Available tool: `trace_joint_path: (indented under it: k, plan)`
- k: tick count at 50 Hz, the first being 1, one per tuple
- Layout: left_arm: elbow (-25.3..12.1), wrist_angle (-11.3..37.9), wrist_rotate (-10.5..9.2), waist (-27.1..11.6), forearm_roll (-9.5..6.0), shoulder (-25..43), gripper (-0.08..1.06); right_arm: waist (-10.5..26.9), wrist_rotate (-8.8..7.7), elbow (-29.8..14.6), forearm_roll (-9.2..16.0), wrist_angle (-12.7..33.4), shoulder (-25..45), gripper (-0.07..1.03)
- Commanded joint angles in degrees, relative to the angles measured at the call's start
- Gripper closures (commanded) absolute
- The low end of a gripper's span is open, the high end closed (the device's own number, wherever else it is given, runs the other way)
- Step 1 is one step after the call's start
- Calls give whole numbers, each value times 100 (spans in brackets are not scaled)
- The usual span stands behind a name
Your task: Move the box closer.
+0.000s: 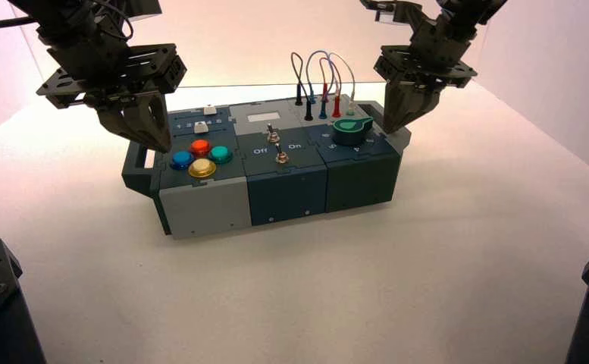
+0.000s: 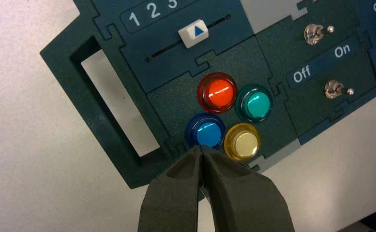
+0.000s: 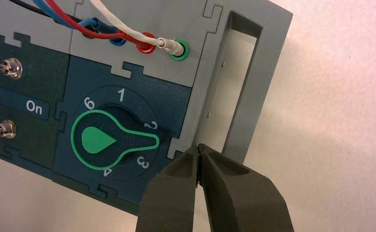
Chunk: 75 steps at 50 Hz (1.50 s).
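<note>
Both grippers pinched closed, holding nothing: my left gripper (image 1: 148, 130) over box (image 1: 276, 189) by blue button (image 2: 205, 131), right gripper (image 1: 401, 114) by its handle (image 3: 246, 72). Box sits toward table's (image 1: 427, 288) far edge; guessing whole pull left.

Both arms reach in from the desk's near side, wrists bent so the claws point down. Left claw (image 1: 148, 129) hangs toward the far-left part of the desk, fingers (image 2: 176, 193) pressed together, tips meeting with no gap. Right claw (image 1: 401, 114) hangs toward the far-right part, also pointing down and tilted slightly inward, fingers (image 3: 234, 193) closed tip to tip, nothing between them. Both sit at about the same height, well apart from each other.
</note>
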Motion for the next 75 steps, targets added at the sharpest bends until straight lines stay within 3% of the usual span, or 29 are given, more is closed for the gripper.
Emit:
trace_joint_path:
  k: [1,13,33,41,50,61,75]
  plan:
    - [-79,-70,-18,-9,0,-35,101,97,44,167,-18,-44,-141,98]
    - [-123,-88,-35,-9,-9,0,101,97,88,343,0,-105,-290,98]
    - [-237,-211,-88,-9,0,167,101,325,378,896,44,-246,-879,98]
    - [-299,-255,-105,-9,0,290,101,360,396,932,44,-246,-949,98]
    - [-352,-369,-88,-9,9,369,101,360,396,853,35,-255,-914,98]
    - [-703,-396,-9,18,158,369,100,352,396,404,18,-193,-870,98]
    - [-976,-580,220,299,264,378,101,343,396,44,0,-185,-844,98]
